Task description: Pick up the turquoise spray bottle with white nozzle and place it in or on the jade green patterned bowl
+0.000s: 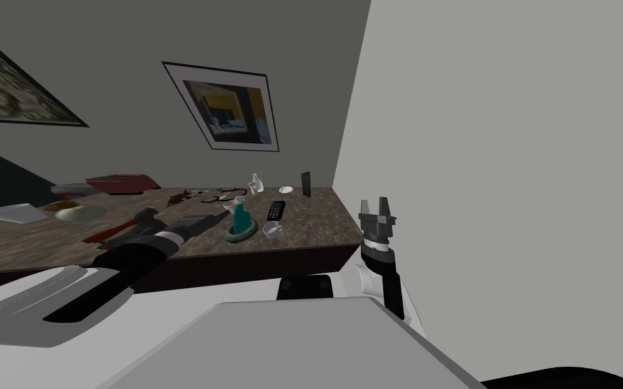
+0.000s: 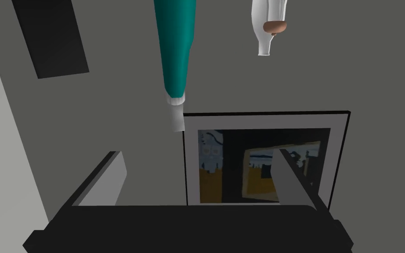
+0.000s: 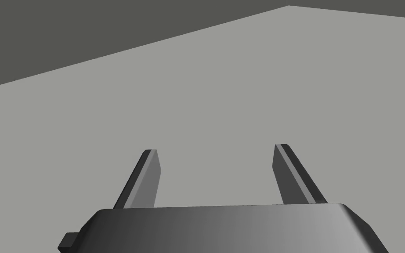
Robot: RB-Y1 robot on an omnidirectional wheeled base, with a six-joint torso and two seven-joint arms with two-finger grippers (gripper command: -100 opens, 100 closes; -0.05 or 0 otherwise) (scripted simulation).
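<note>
The turquoise spray bottle with its white nozzle stands upright in the green bowl near the front edge of the dark table. My left arm reaches over the table, and its gripper is just left of the bottle. In the left wrist view the left gripper is open with nothing between its fingers. The bottle lies beyond the fingertips and apart from them. My right gripper is raised off the table's right end; the right wrist view shows the right gripper open and empty.
Around the bowl are a glass cup, a dark phone, a small white bottle, a saucer and a dark upright slab. A red box, plates and a white tray lie at the left.
</note>
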